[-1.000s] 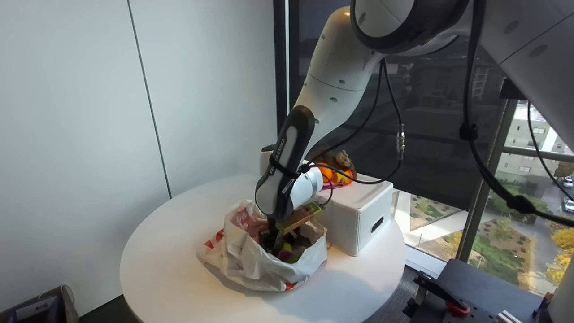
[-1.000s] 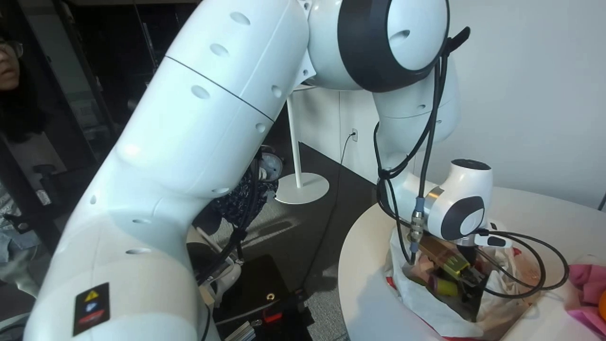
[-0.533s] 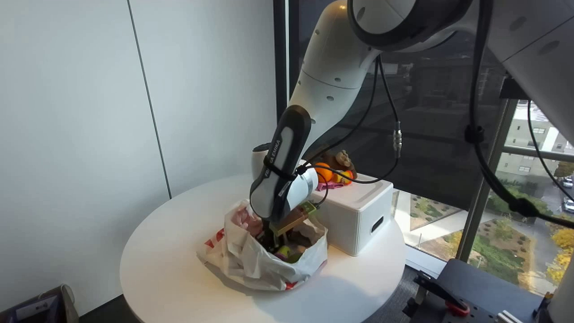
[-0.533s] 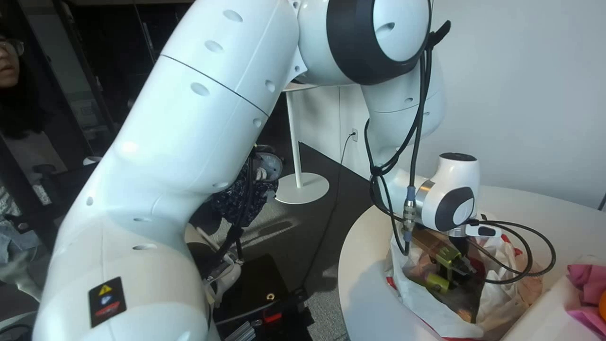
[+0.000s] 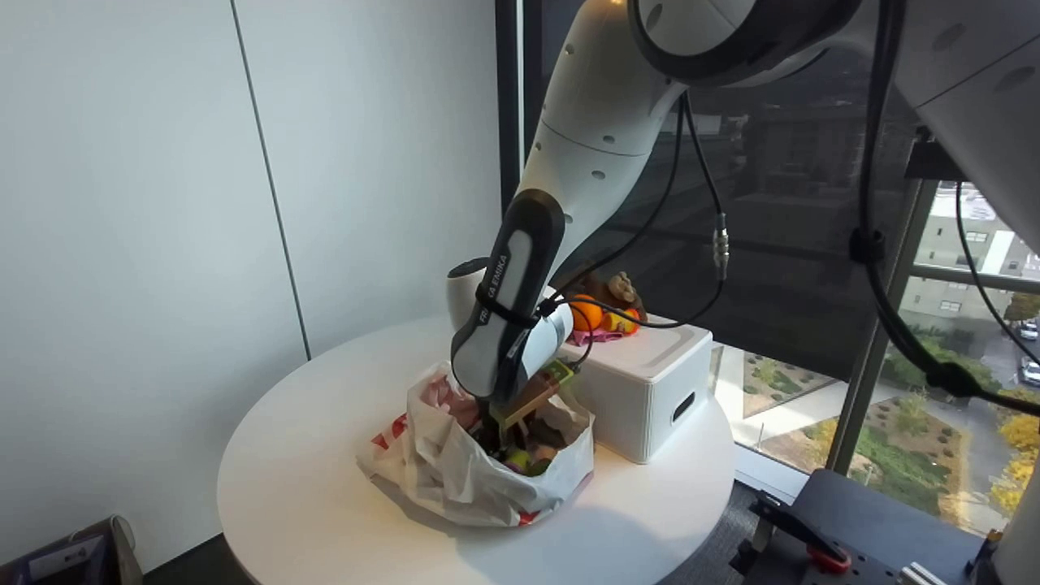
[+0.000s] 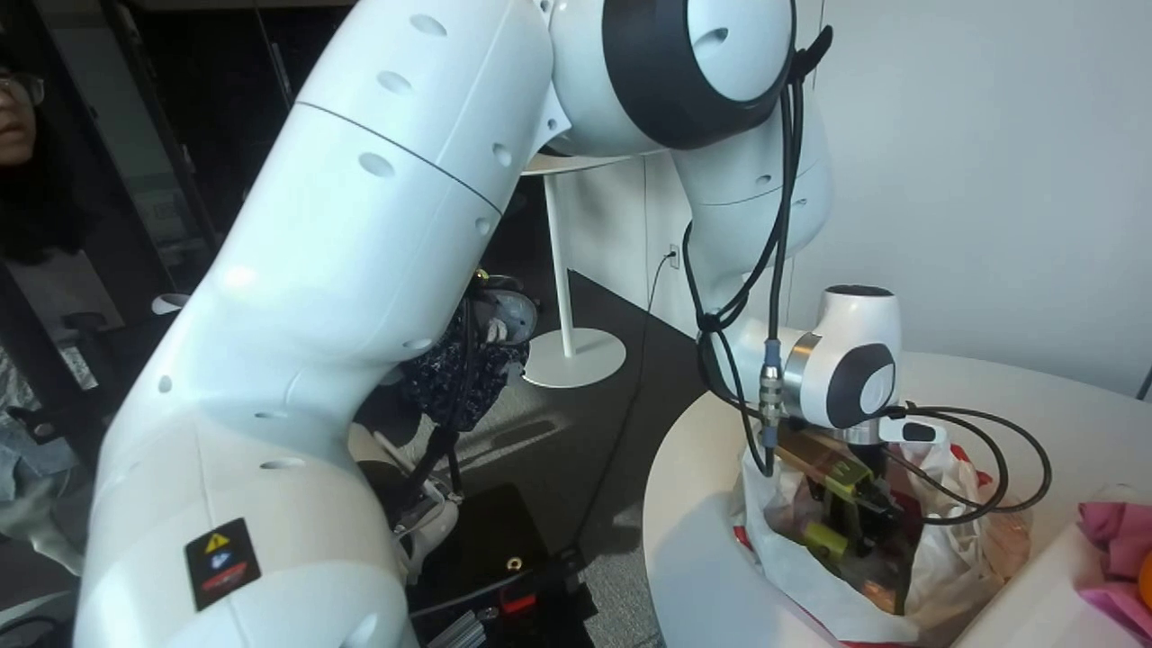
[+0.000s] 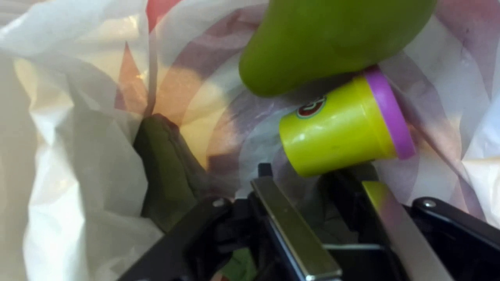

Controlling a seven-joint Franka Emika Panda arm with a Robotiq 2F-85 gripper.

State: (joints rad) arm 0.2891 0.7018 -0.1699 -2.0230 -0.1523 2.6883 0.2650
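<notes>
Inside the white bag, my claw is spread, a gap down its middle. In that bag, too, lie a yellow tub, on its side, and a green fruit; beside the bag stands a white box.

White jointed arm, arching across an exterior view from lower left, wrist at right, gripper (lower right of the wrist view) directed downward, fingers parted.
</notes>
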